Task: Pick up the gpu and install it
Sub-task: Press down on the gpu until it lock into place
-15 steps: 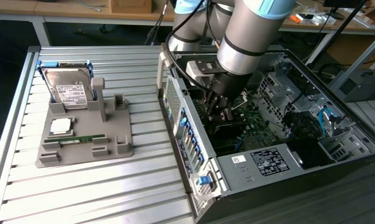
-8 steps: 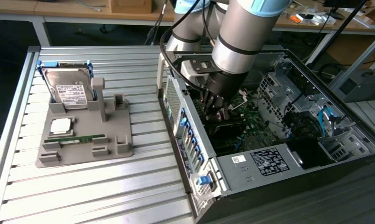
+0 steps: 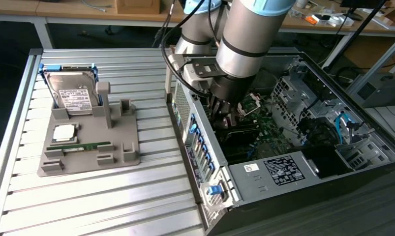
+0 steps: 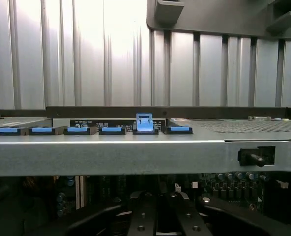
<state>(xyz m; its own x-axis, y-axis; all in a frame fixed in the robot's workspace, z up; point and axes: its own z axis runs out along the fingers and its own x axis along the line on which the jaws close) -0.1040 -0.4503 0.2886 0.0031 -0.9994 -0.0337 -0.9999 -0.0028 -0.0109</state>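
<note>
No lettering can be read. A white label [image 3: 75,98] on the hard drive [image 3: 69,91] at 10 o'clock and a dark label [image 3: 284,170] on the computer case [image 3: 263,189] at 5 o'clock carry illegible print.

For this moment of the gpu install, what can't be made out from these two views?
- Exterior view: the pincer reaches into the computer case; the arm hides whether it holds the gpu.
- Wrist view: the case edge and shadow hide the card slot.
- Exterior view: the hard drive label is too small.
</note>
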